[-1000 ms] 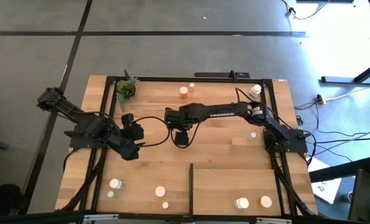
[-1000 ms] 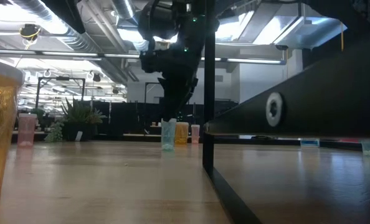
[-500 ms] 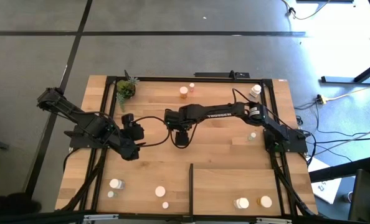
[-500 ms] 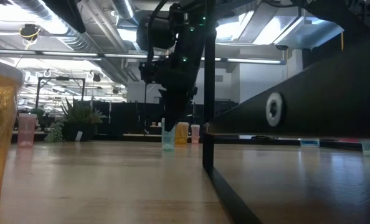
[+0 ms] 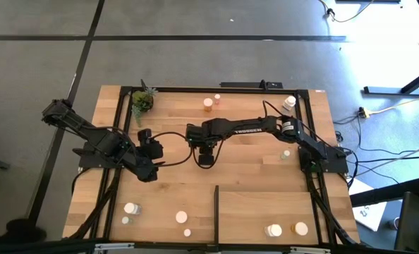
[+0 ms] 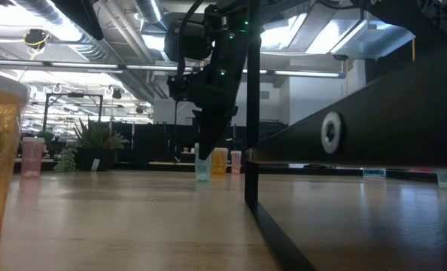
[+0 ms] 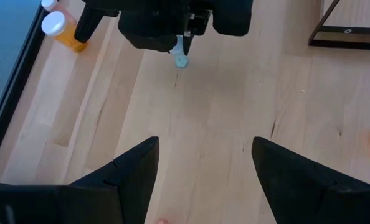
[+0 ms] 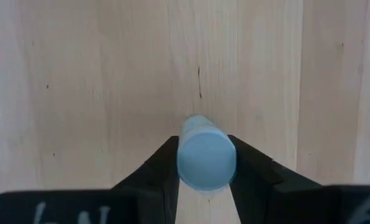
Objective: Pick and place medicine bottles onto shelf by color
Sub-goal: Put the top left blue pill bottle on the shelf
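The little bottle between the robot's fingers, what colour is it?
Pale blue-green bottle; clearest in the right wrist view, between the right gripper fingers.

Setting: an indoor robotics lab or open industrial workspace. The black-framed wooden table (image 5: 195,169) is sitting on a grey concrete floor (image 5: 195,56) crossed by dark seams, with loose cables (image 5: 379,116) trailing off to the right. Beyond the table's far edge, exposed ceiling ducts (image 6: 73,34) and fluorescent lights (image 6: 314,34) are showing above rows of dark benches.
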